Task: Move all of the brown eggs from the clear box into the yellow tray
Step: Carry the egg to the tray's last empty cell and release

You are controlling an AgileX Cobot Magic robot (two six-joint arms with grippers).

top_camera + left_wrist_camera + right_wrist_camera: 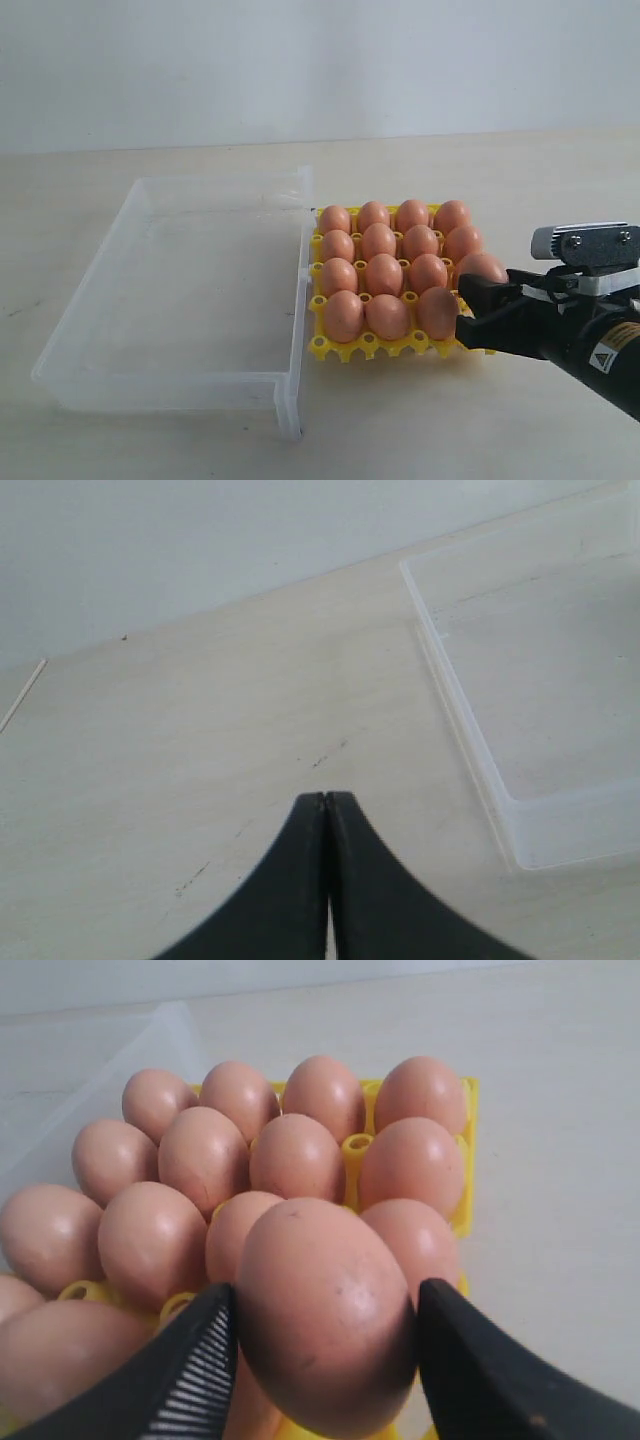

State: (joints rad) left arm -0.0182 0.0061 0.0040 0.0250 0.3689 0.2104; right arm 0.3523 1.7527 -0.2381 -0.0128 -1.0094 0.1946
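Starting at your left, the left gripper has its two black fingers pressed together with nothing between them. It hangs over the bare table, and one corner of the clear box lies near it, apart from the fingers. You have open surface all round that gripper.

Next comes the box itself: low flared walls and only its bare floor showing. Its right wall runs along the left edge of the yellow tray; you cannot tell whether the two touch or merely sit just beside each other, so there is no room to pass between them.

The brown eggs stand upright in the tray's cups, packed row on row, shells close together.

At the tray's near right corner your right gripper reaches in low from the right. Its wrist view shows both fingers against the sides of the held egg, gripping it, with a neighbouring egg just beside the far finger. Right of the tray's edge and in front of it, the table lies open.
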